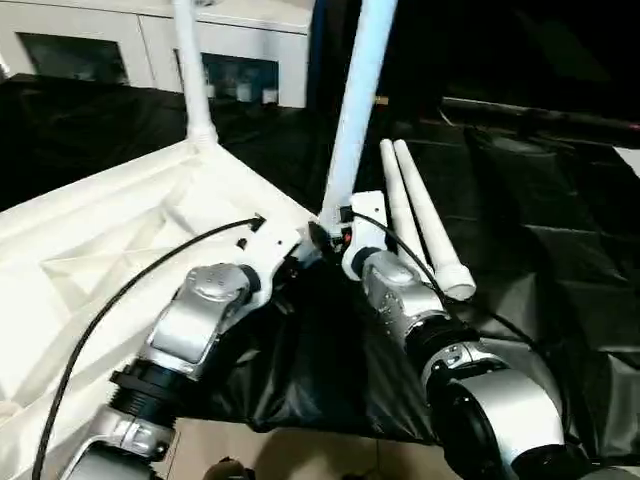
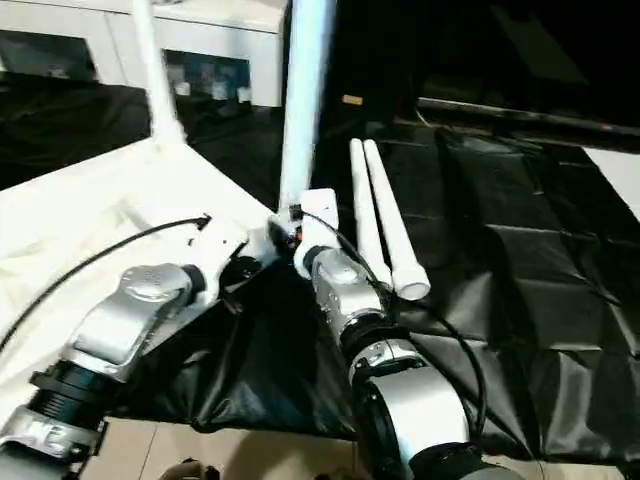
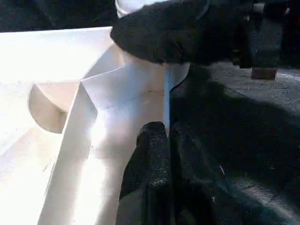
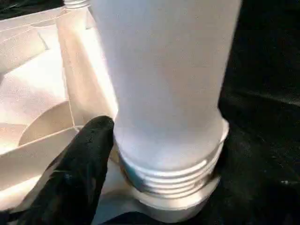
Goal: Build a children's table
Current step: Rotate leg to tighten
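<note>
The white table top (image 1: 90,250) lies upside down, its ribs and a round corner socket (image 3: 47,108) facing up. One leg (image 1: 192,80) stands upright in the far corner. A second leg (image 1: 358,100) stands in the near right corner, its threaded end (image 4: 168,173) seated in the socket. My right gripper (image 1: 335,232) is around this leg's base. My left gripper (image 3: 168,140) is shut on the top's thin rim just beside that corner. Two loose legs (image 1: 425,225) lie side by side on the black cloth to the right.
Black cloth (image 1: 540,260) covers the work surface, and its near edge hangs over pale floor (image 1: 300,450). A white cabinet with glass doors (image 1: 90,50) stands at the back left. A black cable (image 1: 120,290) runs along my left forearm.
</note>
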Tool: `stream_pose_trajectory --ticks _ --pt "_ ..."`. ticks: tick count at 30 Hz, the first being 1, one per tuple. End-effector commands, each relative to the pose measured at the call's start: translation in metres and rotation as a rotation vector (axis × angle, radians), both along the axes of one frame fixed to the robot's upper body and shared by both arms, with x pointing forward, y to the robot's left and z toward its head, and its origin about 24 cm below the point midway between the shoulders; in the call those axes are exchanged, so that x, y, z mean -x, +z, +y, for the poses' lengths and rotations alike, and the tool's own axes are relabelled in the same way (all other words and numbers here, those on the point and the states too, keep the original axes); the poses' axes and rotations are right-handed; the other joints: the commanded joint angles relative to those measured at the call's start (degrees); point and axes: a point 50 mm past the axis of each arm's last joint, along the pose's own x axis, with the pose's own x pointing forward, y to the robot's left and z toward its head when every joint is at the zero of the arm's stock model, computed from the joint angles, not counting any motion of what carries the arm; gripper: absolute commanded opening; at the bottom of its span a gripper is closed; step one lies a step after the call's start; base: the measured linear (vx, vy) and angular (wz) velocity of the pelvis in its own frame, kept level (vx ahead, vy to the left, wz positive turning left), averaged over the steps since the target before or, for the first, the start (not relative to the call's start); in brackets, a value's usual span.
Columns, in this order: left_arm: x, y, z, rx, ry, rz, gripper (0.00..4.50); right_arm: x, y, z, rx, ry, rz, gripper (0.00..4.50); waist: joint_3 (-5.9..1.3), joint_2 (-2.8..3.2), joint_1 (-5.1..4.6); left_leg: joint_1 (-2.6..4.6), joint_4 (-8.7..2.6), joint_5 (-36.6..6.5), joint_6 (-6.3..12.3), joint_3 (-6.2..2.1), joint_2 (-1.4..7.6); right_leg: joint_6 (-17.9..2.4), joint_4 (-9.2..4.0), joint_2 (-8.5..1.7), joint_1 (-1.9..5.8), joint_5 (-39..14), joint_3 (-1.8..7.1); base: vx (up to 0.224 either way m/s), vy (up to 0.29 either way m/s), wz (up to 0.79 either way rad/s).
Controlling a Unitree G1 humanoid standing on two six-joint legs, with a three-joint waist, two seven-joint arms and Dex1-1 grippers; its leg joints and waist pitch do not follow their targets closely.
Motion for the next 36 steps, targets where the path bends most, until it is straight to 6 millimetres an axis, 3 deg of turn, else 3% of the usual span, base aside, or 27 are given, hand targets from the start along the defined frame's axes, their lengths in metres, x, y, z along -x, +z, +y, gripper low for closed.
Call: stream_pose_trajectory --ticks 1,2,3,9,17,23,27,31,32,36 --pt "-0.001 0.015 -0.011 0.053 -0.091 -0.079 0.00 0.004 -0.002 0.004 -0.012 0.068 -0.007 3.75 -4.72 1.08 0.17 0.49 -3.85 -13.9 -0.65 -1.10 2.56 -8.5 -5.40 -5.34 2.52 -14.8 3.53 0.000 0.000 0.00" --pt "0.000 0.015 -0.010 0.052 -0.105 -0.081 0.00 0.003 0.000 0.000 -0.012 0.079 -0.022 3.75 -4.71 1.10 0.22 0.54 -3.81 -13.5 -0.52 -1.04 2.58 -9.0 -5.34 -5.33 2.45 -13.8 3.54 0.000 0.000 0.00" --pt "0.002 0.015 -0.008 0.058 -0.135 -0.075 0.00 0.000 0.003 -0.008 -0.001 0.099 -0.053 3.75 -4.89 1.50 0.26 0.57 -3.68 -12.8 -0.33 -0.98 2.56 -9.7 -5.12 -5.34 2.58 -12.3 3.55 0.000 0.000 0.00" --pt "0.010 0.012 0.001 0.051 -0.227 -0.043 0.00 0.000 0.008 -0.037 0.100 0.220 -0.129 3.75 -5.26 1.68 0.45 0.42 -3.52 -9.7 0.41 -0.88 2.79 -12.6 -4.33 -5.14 3.09 -5.0 3.31 0.000 0.000 0.00" --pt "0.022 0.010 0.015 0.047 -0.394 -0.003 0.00 0.020 0.004 -0.056 0.192 0.596 -0.139 3.75 -5.02 1.64 1.01 0.37 -3.46 -12.0 1.28 -0.88 2.69 -12.0 -5.11 -5.34 3.34 -10.5 3.46 0.000 0.000 0.00" --pt "0.025 0.009 0.023 0.037 -0.449 0.024 0.00 0.027 0.004 -0.060 0.220 0.705 -0.117 3.75 -4.85 1.88 1.14 0.68 -3.71 -14.4 0.28 -1.08 2.90 -11.4 -5.48 -5.38 2.96 -15.4 3.44 0.000 0.000 0.00" --pt "0.027 0.008 0.028 0.028 -0.483 0.041 0.00 0.029 0.007 -0.059 0.202 0.737 -0.115 3.75 -4.94 1.99 1.27 0.70 -3.77 -14.1 0.18 -1.13 2.94 -11.2 -5.38 -5.32 2.95 -14.6 3.47 0.000 0.000 0.00" --pt "0.028 0.007 0.030 0.021 -0.493 0.048 0.00 0.032 0.006 -0.060 0.207 0.769 -0.104 3.75 -5.18 1.91 1.31 0.56 -3.57 -11.9 0.37 -1.00 2.87 -12.3 -4.83 -5.25 3.17 -10.2 3.43 0.000 0.000 0.00" --pt "0.028 0.007 0.031 0.018 -0.496 0.052 0.00 0.033 0.006 -0.060 0.205 0.777 -0.102 3.50 -5.18 1.89 1.34 0.52 -3.53 -11.4 0.54 -0.97 2.81 -12.4 -4.81 -5.23 3.21 -9.5 3.44 0.000 0.000 0.00" --pt "0.029 0.005 0.033 0.018 -0.507 0.064 0.00 0.036 0.004 -0.059 0.197 0.792 -0.088 3.36 -5.15 1.73 1.42 0.51 -3.48 -11.0 0.76 -0.90 2.78 -12.4 -4.83 -5.26 3.25 -9.5 3.46 0.000 0.000 0.00"
